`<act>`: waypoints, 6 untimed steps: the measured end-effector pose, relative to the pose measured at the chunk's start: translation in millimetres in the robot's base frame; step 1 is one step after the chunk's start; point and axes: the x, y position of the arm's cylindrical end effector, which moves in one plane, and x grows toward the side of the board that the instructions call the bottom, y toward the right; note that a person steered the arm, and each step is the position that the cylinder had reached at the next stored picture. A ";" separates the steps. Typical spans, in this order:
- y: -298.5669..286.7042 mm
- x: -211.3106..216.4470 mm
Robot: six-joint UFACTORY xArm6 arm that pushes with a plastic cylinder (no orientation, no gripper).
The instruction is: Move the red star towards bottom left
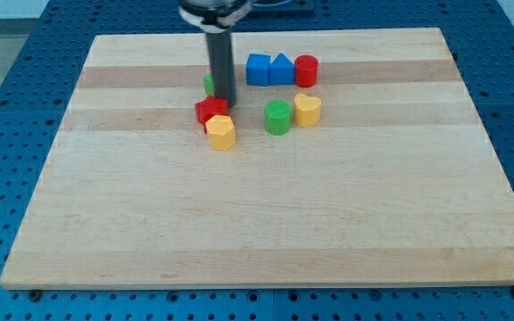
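My tip (pixel 226 98) is sitting at the upper right edge of the red star (pixel 210 110), touching it or just short of it; I'm not able to tell which. It's a bare rod, no jaws, holding nothing.

The red star is lying in the upper middle of the wooden board (pixel 266 223), and I'm using it as the landmark. A yellow block (pixel 222 132), flat-sided and hexagonal, is butting against the star's lower right. A green block (pixel 209 85) is peeking out above the star, mostly hidden behind the rod, so I can't call its shape.

To the star's right: a green cylinder-like block (pixel 277 117), then a yellow heart-ish block (pixel 307 109). Up and right of the star: a blue cube (pixel 257 69), a blue triangular block (pixel 281 69) and a red cylinder (pixel 306 69), lined up touching.

How I'm judging the push: the tip is already on the far side from the target, so I'm planning a straight drive down-left through the star's centre. The risk is the yellow block being dragged along, or the star's points making it rotate off the tip. I'd be keeping the line slightly left to shed the yellow one.

The blocks are looking like smooth matte plastic; the board is pale striped wood, flat, and should be letting them slide easily.
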 end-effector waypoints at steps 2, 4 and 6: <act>-24.2 26.9; 24.0 22.7; -26.0 52.8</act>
